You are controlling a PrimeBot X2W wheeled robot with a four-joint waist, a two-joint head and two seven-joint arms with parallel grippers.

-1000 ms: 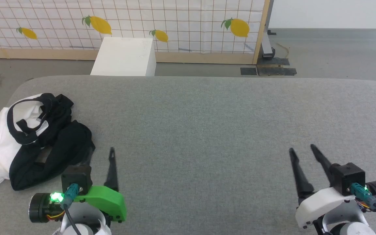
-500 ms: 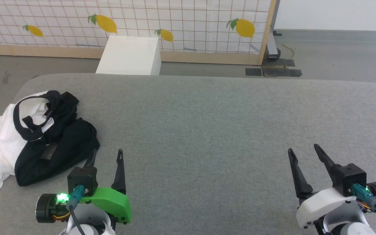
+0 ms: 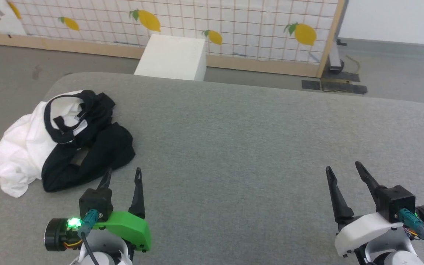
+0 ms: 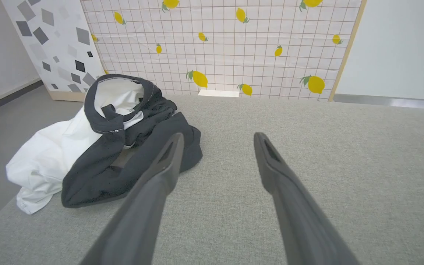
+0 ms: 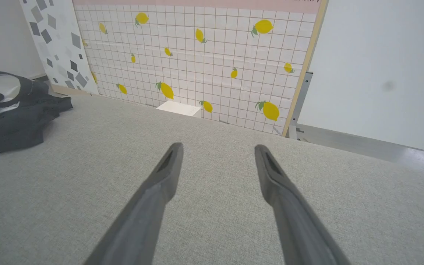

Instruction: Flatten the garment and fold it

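The garment (image 3: 64, 141) (image 4: 105, 147) (image 5: 9, 110) is one item, a raglan shirt lying as a crumpled heap at the far left corner of the grey padded table (image 3: 234, 147), not flattened and not folded. I count one white body portion on the robot's left side of the heap, reaching the table's left edge, and one black mass of sleeve fabric on the right side. I cannot separate the individual sleeves. The black-trimmed collar forms one open ring at the far end of the heap, with its opening facing upward. The heap has no clean long axis. Its widest extent runs roughly left to right across the table, white end to the left and black end to the right. I count two grippers with two dark fingers each, four fingers in total. The left gripper (image 3: 123, 171) (image 4: 217, 137) stands spread wide and empty, fingers pointing away from the robot. Its left finger ends just beside the near right edge of the black fabric, and I cannot tell whether they touch. The right gripper (image 3: 343, 166) (image 5: 218, 146) is likewise spread wide and empty, over bare table and well apart from the garment. Behind the table I count one white box (image 3: 171, 57) on the floor, standing against one lemon-print grid panel (image 3: 234, 22).
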